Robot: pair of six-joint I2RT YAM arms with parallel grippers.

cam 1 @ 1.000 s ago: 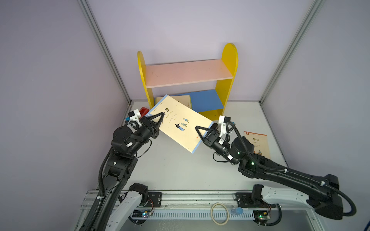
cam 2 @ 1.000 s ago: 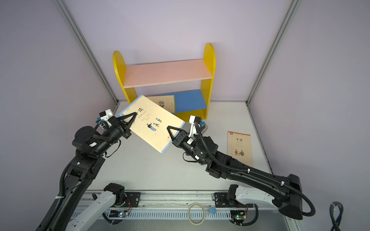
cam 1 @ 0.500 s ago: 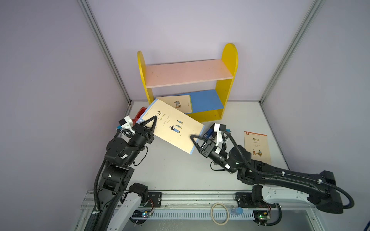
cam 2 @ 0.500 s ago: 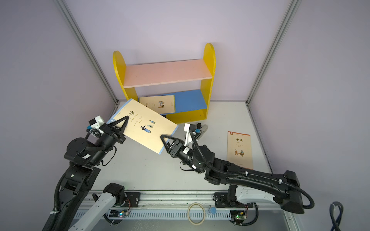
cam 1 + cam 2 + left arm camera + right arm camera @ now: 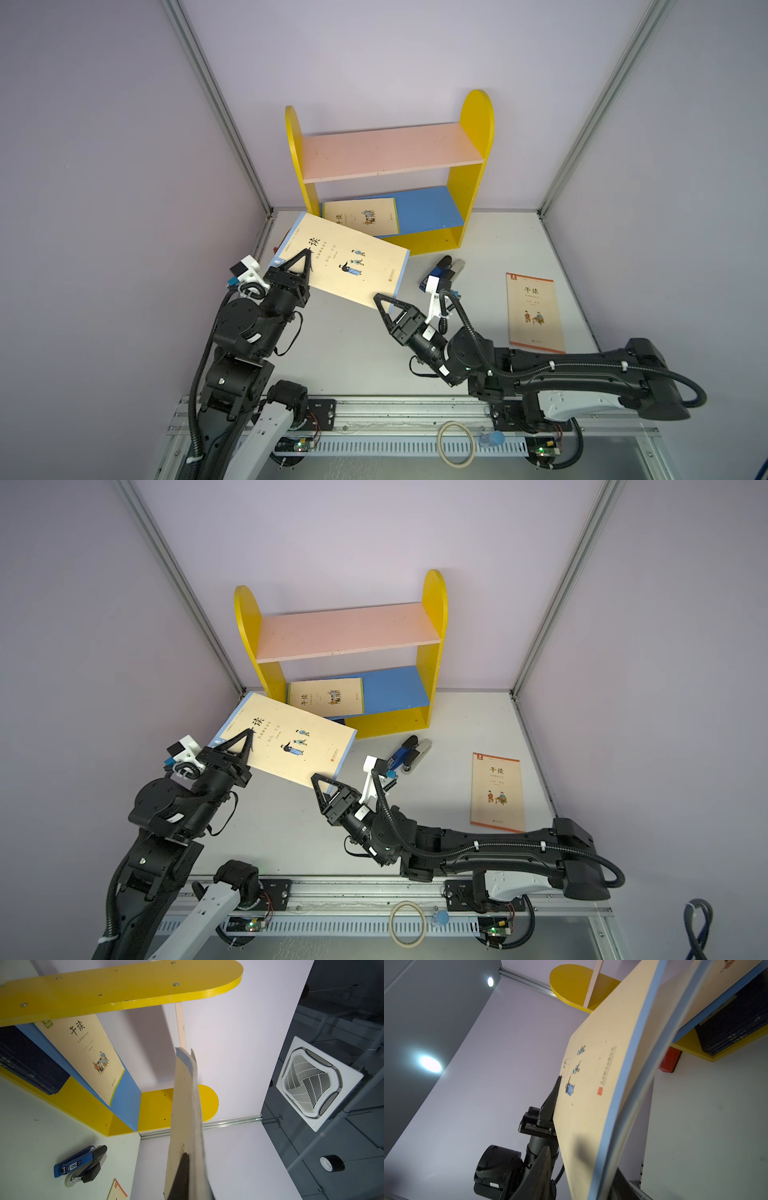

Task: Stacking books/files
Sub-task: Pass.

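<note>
Jaws of the left gripper (image 5: 306, 255) clamp the large cream cartoon-figure paperback (image 5: 374, 270), held tilted; right gripper (image 5: 381, 305) jaws stand parted at its near corner.

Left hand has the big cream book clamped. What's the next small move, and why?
Probably close the right hand on the near corner of the large cream paperback. Its jaws look open at that corner, while the left hand is shut on the opposite edge and holds the tilted book up.
</note>
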